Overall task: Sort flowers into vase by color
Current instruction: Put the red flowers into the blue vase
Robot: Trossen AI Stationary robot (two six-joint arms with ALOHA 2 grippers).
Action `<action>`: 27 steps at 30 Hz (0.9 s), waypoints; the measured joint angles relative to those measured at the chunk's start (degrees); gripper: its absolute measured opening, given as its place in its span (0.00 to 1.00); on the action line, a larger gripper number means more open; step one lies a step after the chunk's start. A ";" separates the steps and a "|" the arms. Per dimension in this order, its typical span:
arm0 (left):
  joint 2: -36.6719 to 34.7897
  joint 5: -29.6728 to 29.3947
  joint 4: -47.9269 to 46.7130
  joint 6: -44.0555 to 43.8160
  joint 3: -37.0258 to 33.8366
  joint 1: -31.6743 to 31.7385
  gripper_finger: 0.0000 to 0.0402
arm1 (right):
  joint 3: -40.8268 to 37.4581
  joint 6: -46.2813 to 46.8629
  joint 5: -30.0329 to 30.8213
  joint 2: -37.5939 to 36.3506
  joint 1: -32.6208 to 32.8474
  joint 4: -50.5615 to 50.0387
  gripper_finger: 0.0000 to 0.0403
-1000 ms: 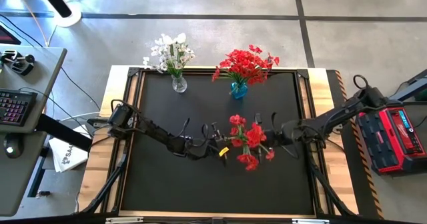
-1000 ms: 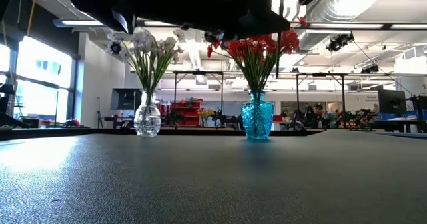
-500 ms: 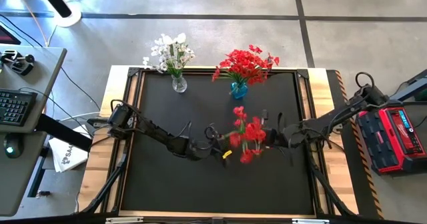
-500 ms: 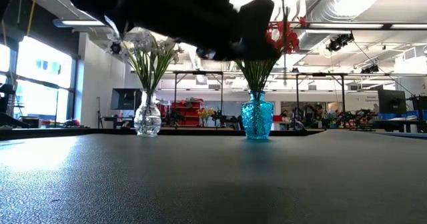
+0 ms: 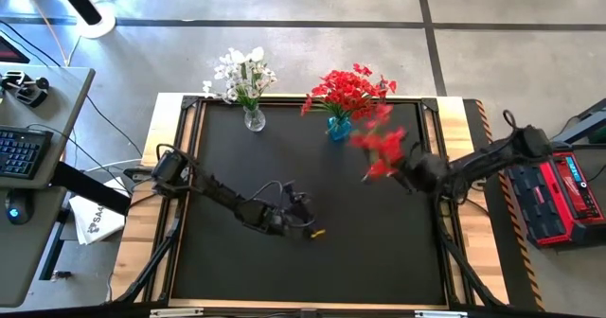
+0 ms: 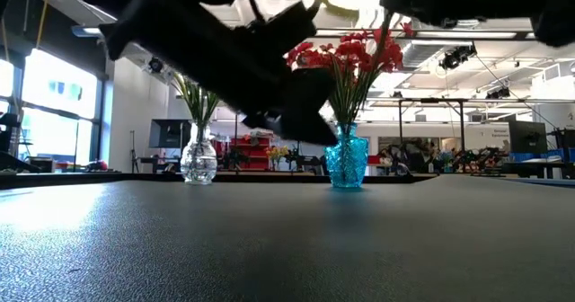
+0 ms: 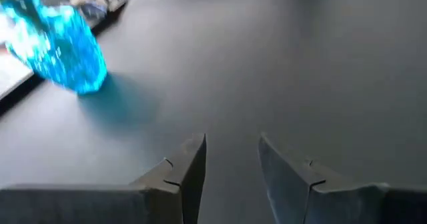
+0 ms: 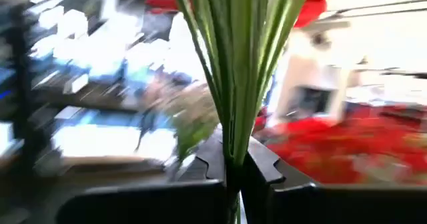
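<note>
A blue vase [image 5: 338,127] with red flowers [image 5: 348,91] stands at the mat's far edge. Left of it, a clear vase [image 5: 254,119] holds white flowers [image 5: 242,70]. My right gripper [image 5: 405,172] is right of the blue vase and above the mat, shut on a red sprig [image 5: 379,148]. That sprig's green stems [image 8: 235,84] rise between the fingers in the right wrist view. My left gripper [image 5: 308,220] hangs over the mat's middle, open, with nothing between its fingers [image 7: 193,167]. The blue vase [image 7: 61,51] shows beyond it. My right gripper pinches the bundle of green stems [image 8: 233,154] between its two fingers, which lie across the stems. The sprig is lifted clear of the mat. Its red blooms [image 5: 382,146] lean out toward the far left, near the blue vase.
The black mat [image 5: 379,252] has a wooden frame [image 5: 166,167] around it. A red case [image 5: 559,195] sits off the table's right edge and a desk with a keyboard [image 5: 19,152] off its left. Both vases [image 6: 346,158] stand upright at the far edge.
The red sprig, which hung between both grippers over the mat's middle, is now with my right gripper alone. My left gripper has let go and stayed near the middle. My right gripper has carried the sprig toward the far right, next to the blue vase.
</note>
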 joint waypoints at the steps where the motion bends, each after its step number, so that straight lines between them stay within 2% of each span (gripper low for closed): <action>1: 0.00 0.01 -1.61 -1.51 0.00 -0.29 0.31 | -1.04 -0.52 -0.20 -0.01 -1.66 4.14 0.00; 4: -0.20 -0.46 -5.00 -4.36 0.00 -1.36 0.31 | -1.89 -0.65 -2.51 -0.05 -6.23 8.40 0.00; 10: -4.83 -3.18 -9.79 -5.62 -0.02 -3.21 0.31 | 1.03 1.64 -8.50 1.07 -13.92 3.79 0.00; 19: -12.46 -6.99 -11.53 -1.78 0.00 -5.42 0.31 | 3.61 6.32 -14.04 4.73 -21.12 0.63 0.00; 27: -14.03 -7.16 -11.36 -1.04 0.00 -6.13 0.31 | 6.62 7.32 -15.72 12.98 -24.74 -0.13 0.00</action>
